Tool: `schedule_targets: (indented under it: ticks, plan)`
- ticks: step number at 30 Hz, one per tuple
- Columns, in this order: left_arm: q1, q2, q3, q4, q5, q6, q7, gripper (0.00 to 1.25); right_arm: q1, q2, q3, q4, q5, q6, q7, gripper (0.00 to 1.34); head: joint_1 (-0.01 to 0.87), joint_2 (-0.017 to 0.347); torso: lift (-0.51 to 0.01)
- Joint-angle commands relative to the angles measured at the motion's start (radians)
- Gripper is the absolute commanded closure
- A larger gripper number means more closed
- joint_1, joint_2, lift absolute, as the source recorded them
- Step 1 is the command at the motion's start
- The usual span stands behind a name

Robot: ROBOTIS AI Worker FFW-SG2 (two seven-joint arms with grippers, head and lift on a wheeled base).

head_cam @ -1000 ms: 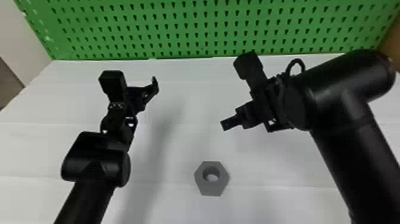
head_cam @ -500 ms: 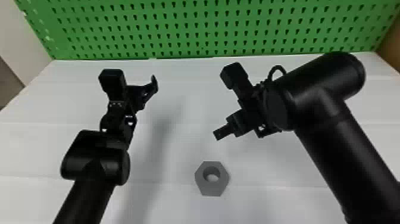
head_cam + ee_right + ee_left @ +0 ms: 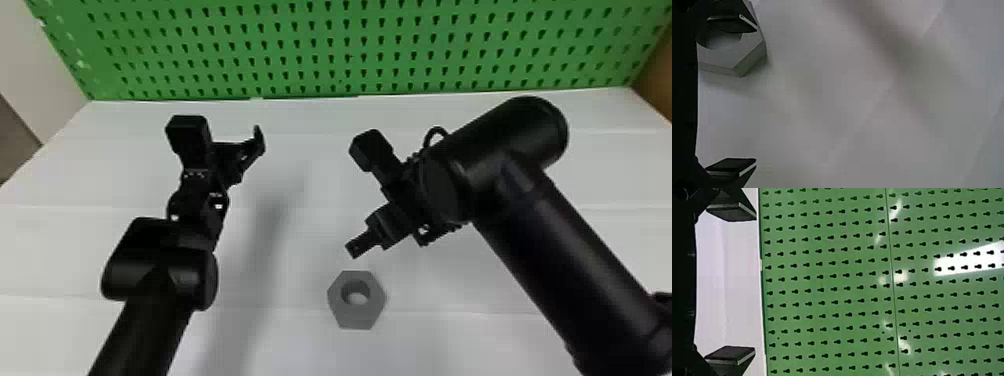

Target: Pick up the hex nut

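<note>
Though apart — right fingers nearer nut

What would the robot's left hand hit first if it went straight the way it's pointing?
Probably the green board with the holes behind the white table. The left hand seems aimed at it, though how far off it is, or whether the hand dips toward the table, is hard to judge.

No legible txt, nos., labels or signs on green pegboard, white tabletop or nut.
</note>
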Motion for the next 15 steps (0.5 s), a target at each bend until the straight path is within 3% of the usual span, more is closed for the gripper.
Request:
schedule_targets:
  ticks: [1, 15]
  plan:
    - [-0.001, 0.000, -0.001, 0.000, -0.002, 0.000, 0.000, 0.09, -0.013, 0.001, 0.022, 0.025, -0.006, 0.003, 0.000, 0.10, 0.785, 0.149, -0.087]
    - [-0.004, 0.000, -0.003, 0.003, -0.004, 0.000, 0.000, 0.09, -0.025, 0.004, 0.061, 0.101, -0.009, 0.003, 0.000, 0.10, 0.785, 0.149, -0.087]
